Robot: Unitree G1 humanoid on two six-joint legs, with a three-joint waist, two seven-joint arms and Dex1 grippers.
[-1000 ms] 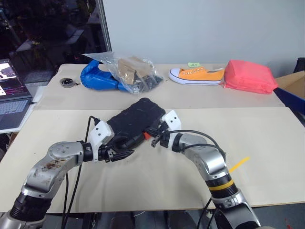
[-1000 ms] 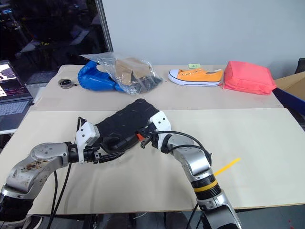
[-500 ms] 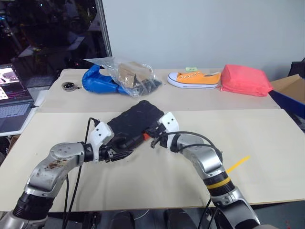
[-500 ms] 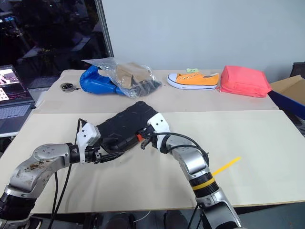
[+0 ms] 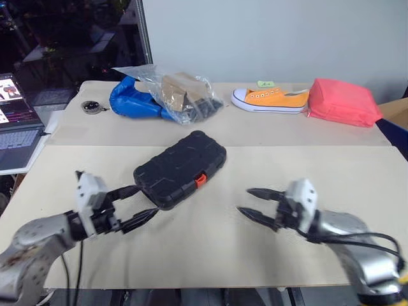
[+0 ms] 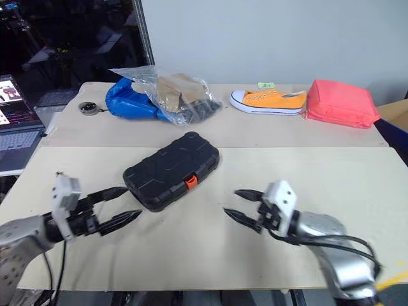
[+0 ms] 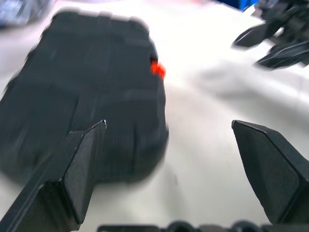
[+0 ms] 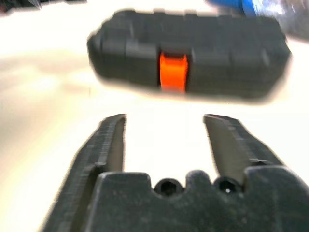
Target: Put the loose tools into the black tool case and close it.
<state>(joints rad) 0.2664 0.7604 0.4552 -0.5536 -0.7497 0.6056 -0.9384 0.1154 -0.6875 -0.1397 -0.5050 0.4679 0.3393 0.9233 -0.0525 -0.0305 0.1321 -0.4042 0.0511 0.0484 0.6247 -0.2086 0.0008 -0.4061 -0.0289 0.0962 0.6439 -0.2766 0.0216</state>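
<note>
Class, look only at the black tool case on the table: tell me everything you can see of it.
The black tool case is a flat, rounded-cornered box of what looks like textured, ribbed plastic. It is shut, with a small orange latch on its long front edge. It lies flat on the near part of the pale table, turned at an angle, one short end towards the left end effector. Nothing touches it; both end effectors are clear of it, open.

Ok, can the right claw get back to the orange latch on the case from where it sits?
Probably yes: the right claw is open, facing the orange latch of the black tool case, with bare table between.
</note>
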